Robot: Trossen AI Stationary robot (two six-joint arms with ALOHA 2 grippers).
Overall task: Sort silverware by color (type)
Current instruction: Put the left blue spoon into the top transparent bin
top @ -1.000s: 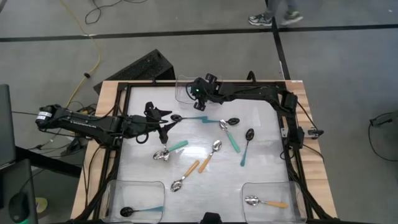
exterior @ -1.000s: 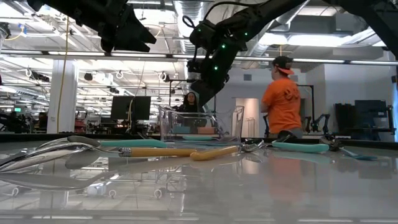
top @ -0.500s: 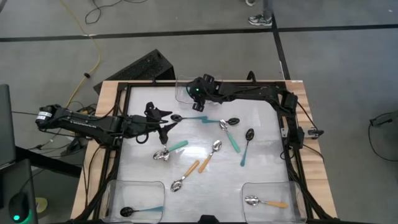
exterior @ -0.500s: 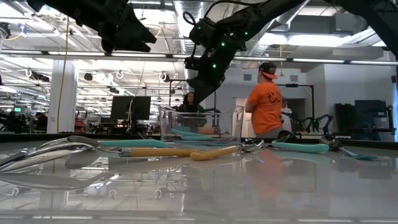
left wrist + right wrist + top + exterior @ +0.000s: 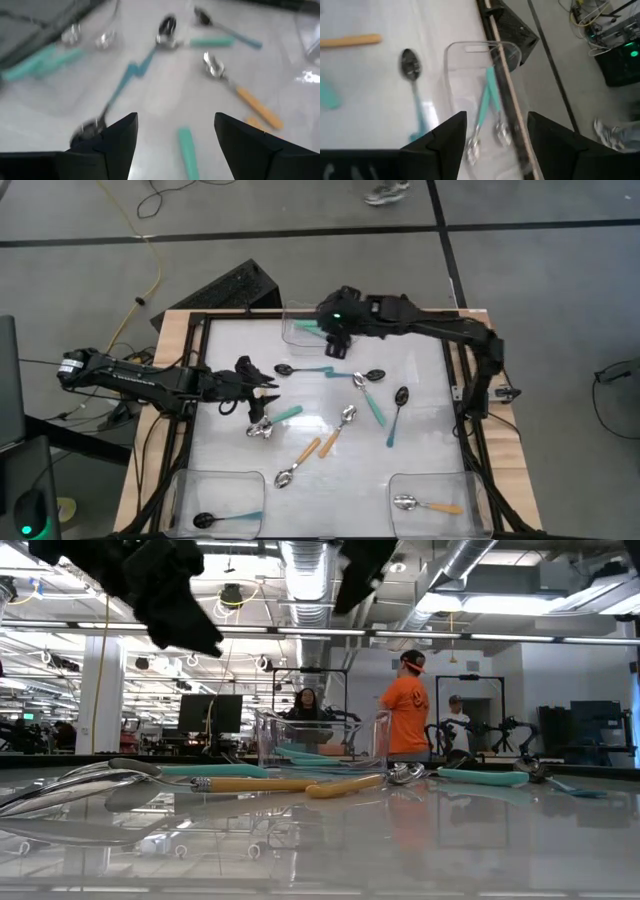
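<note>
Two tools, both released — right tool above the far bin, left tool over spoons; no writing readable.

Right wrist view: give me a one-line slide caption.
Open right gripper above the clear bin holding two teal-handled silver spoons.

The tabletop is glossy white with a pale wooden edge. Loose spoons have silver bowls with orange or teal handles; one at three o'clock seems black-bowled with a teal handle. The bins are clear plastic. Both arms are black. A person wears orange.
</note>
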